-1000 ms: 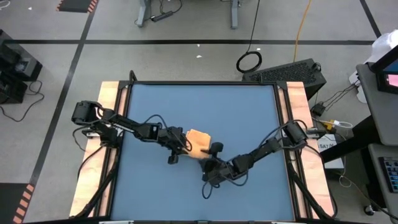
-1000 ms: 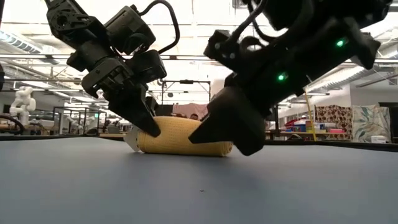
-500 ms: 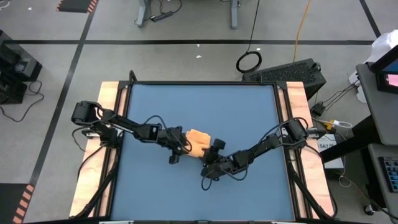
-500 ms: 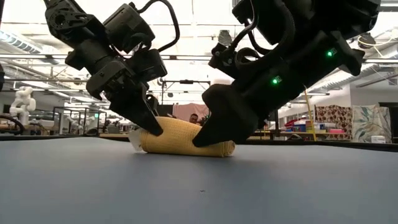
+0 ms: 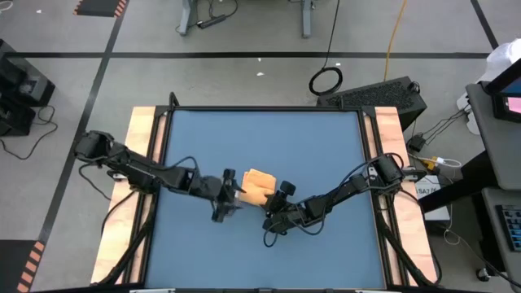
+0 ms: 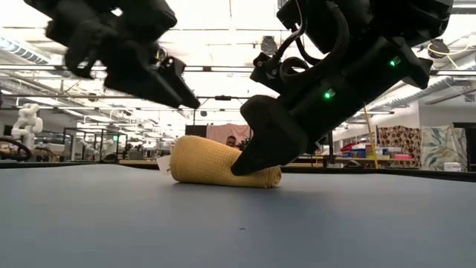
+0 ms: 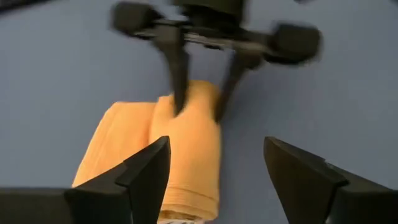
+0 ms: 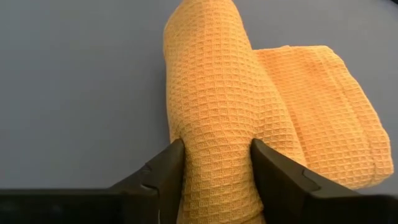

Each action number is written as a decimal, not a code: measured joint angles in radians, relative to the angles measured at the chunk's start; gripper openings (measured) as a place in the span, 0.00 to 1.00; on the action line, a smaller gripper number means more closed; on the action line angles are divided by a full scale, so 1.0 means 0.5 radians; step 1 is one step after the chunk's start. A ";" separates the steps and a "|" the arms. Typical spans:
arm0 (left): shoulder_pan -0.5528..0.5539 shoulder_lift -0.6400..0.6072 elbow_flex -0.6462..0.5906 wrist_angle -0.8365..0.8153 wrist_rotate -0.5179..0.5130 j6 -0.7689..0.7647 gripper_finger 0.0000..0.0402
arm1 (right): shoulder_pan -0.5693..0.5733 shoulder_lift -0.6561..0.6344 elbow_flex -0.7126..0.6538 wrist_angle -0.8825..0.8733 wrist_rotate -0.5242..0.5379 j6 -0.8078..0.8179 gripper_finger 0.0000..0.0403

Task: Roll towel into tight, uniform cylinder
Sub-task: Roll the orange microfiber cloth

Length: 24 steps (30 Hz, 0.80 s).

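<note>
The towel (image 5: 259,186) lies near the middle of the blue table (image 5: 326,146), partly rolled: a tight waffle-weave cylinder with a flatter unrolled fold beside it. The right gripper (image 8: 217,163) has its jaws closed on one end of the roll, the cloth bulging between the two fingers (image 8: 163,167); the roll runs straight ahead from those jaws. The left gripper (image 7: 214,163) hangs above and short of the other end, jaws spread wide and holding nothing, the towel ahead of them and slightly below. In my judgement the main risk is loss of tension: with only one end pinched, the free end may spring loose and the roll widen into a cone instead of a uniform cylinder. The remaining flap could also drag or crease if the roll is advanced from one side only. A one-sided pinch may skew the roll's axis. The table surface is smooth and matte, giving little grip to hold the flap. Wooden rails (image 5: 144,130) border the table. Beyond it, the low view shows an open workshop with ceiling lights, shelving and patterned panels (image 6: 420,147).
</note>
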 joint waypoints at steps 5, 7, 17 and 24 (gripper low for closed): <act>-0.181 0.236 -0.005 0.046 -0.342 0.311 0.65 | 0.000 0.000 -0.002 0.016 -0.005 -0.012 0.40; -0.202 0.346 -0.003 0.171 -0.467 0.341 0.65 | 0.000 0.000 -0.003 0.015 -0.011 -0.014 0.40; -0.146 0.622 0.004 0.364 -0.614 0.353 0.65 | -0.001 0.000 -0.004 0.038 -0.046 -0.039 0.40; -0.152 0.594 0.000 0.533 -0.620 0.486 0.65 | 0.000 0.000 -0.004 0.033 -0.050 -0.056 0.40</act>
